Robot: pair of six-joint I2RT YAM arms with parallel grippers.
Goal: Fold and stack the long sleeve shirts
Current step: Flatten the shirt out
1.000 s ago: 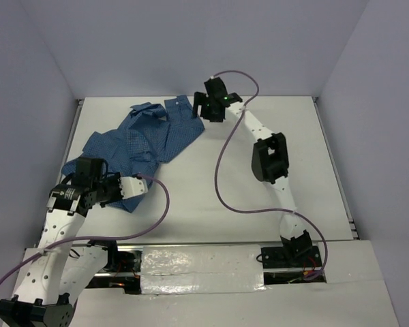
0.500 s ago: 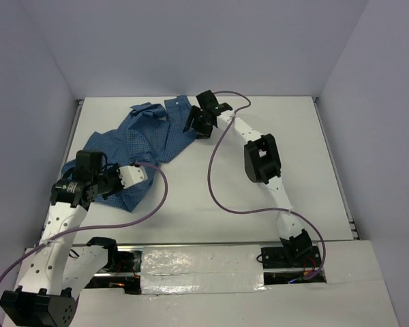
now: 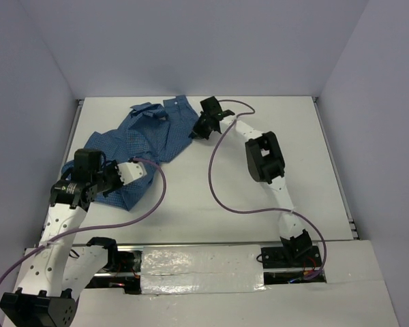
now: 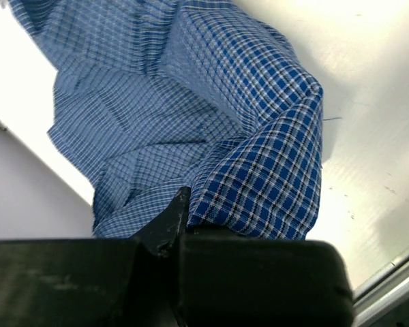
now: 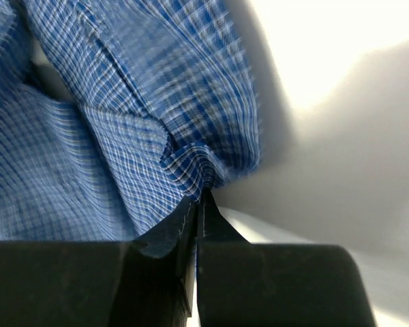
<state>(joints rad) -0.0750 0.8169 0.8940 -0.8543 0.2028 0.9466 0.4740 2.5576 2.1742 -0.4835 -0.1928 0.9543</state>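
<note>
Top: blue fine-check shirt [image 3: 146,136] lies crumpled on the far-left part of the table [image 3: 273,177]. Its long axis runs diagonally, near-left to far-right. The left gripper [image 3: 114,184] is at its near-left end and the right gripper [image 3: 198,129] at its far-right edge.
Left wrist: fingers clamped tight on a bunched fold.
Right wrist: fingers pinched together on a puckered shirt edge, cloth slightly blurred.

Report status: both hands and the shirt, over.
Left hand shut on shirt, near edge. Right hand shut on its far edge. Shirt crumpled, not yet folded. Nothing in the way.
</note>
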